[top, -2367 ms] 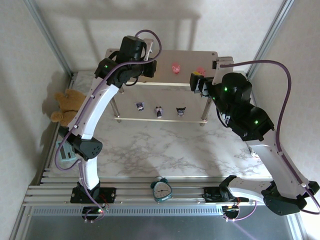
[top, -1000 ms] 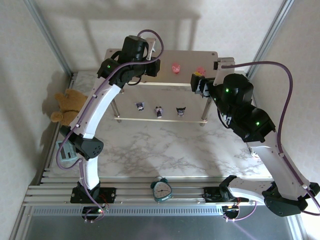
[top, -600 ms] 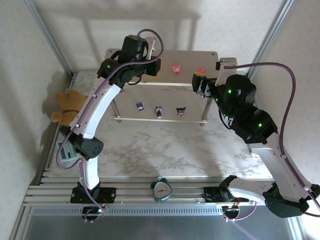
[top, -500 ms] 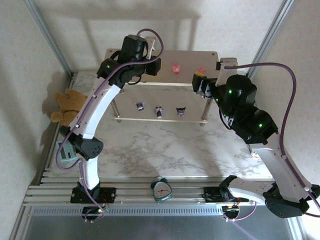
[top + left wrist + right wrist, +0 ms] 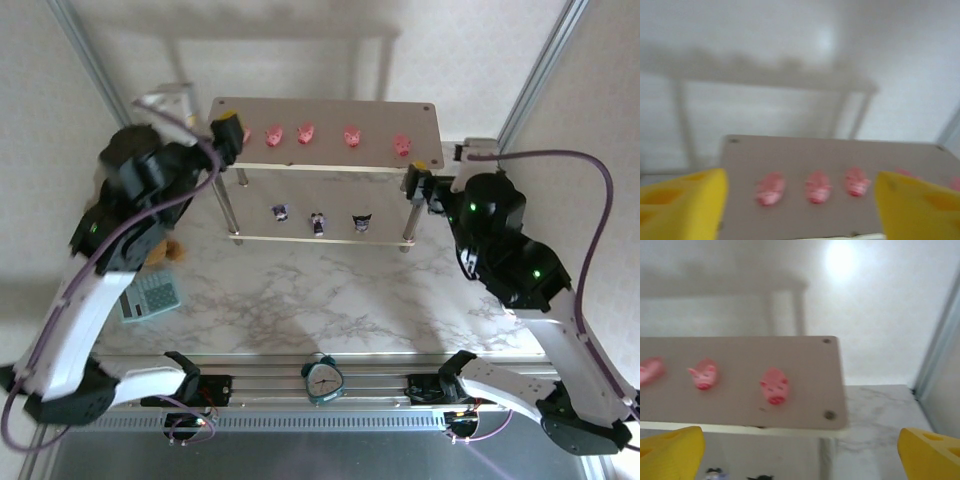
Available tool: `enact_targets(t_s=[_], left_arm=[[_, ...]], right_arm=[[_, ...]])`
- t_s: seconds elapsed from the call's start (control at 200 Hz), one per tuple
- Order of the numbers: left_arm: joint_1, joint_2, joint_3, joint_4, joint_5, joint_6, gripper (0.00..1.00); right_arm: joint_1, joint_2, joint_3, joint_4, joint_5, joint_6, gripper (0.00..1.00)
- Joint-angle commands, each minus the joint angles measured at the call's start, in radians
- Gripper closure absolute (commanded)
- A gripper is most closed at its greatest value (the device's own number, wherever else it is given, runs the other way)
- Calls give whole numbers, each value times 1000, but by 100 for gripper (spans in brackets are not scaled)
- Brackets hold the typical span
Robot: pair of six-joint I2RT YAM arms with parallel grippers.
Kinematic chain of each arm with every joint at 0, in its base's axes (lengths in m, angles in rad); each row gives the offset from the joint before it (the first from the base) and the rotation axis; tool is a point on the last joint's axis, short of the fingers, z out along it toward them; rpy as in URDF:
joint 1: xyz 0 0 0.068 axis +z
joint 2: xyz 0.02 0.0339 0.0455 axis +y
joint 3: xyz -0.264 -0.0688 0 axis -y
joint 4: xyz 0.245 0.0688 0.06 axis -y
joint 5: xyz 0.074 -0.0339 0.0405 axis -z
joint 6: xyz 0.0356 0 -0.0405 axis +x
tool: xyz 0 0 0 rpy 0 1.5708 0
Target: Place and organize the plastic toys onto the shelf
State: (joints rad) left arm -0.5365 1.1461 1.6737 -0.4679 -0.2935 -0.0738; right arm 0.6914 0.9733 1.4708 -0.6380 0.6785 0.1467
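Pink pigs [image 5: 305, 132] lined the shelf [image 5: 330, 112] lengthwise, snouts toward its near edge; left gripper [image 5: 799, 202] and right gripper [image 5: 800, 452] gaped empty.

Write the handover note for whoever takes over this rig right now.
Left gripper: open, empty, at the left end of the shelf, top level.
Right gripper: open, empty, beside the shelf's right end.
Toys: five pink pigs in a row on top; three dark figurines in a row on the lower level.
Done: all eight are shelved.
Left: probably just draw both arms back and check the rows.
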Motion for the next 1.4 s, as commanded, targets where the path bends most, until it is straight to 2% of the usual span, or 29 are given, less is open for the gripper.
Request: enact_targets(t_s=[0.0,0.095,0.2,0.29,0.39,0.486,0.586,0.736,0.836,0.906,1.141,1.241,1.291,1.331,1.397], left_arm=[[56,-130,-241,141,-242,-1,1],[106,-266,-489,239,-359,-21,0],[169,-357,-707,356,-411,-37,0],[248,-373,-821,392,-399,-97,0],[349,-358,-919,431,-311,-153,0],[391,-356,-1048,560,-333,-175,0],[422,-350,-1186,758,-331,-131,0],[470,-293,-1304,948,-275,-103,0],[479,-215,-1386,1143,-216,-60,0],[481,-135,-1437,1299,-172,-31,0],[481,201,-1476,1628,-115,12,0],[475,270,-1453,1708,-74,51,0],[476,317,-1435,1696,-55,55,0],[475,360,-1446,1784,-36,76,0],[493,342,-1432,1710,6,53,0]], right_arm=[[-10,-59,-35,-142,224,60,1],[-46,-123,-104,-233,271,157,1],[-149,-163,-185,-304,227,246,1],[-274,-148,-248,-313,115,267,1],[-411,-112,-337,-265,-30,282,1],[-525,-91,-434,-176,-154,300,1],[-601,-67,-504,-106,-244,308,1],[-619,-26,-551,-30,-248,285,1],[-625,-10,-575,22,-243,280,1],[-630,3,-594,56,-239,278,1],[-639,51,-617,126,-182,254,1],[-644,72,-630,176,-166,240,1],[-646,88,-637,199,-148,231,1],[-646,103,-641,214,-136,227,1],[-647,129,-648,241,-121,221,1]])
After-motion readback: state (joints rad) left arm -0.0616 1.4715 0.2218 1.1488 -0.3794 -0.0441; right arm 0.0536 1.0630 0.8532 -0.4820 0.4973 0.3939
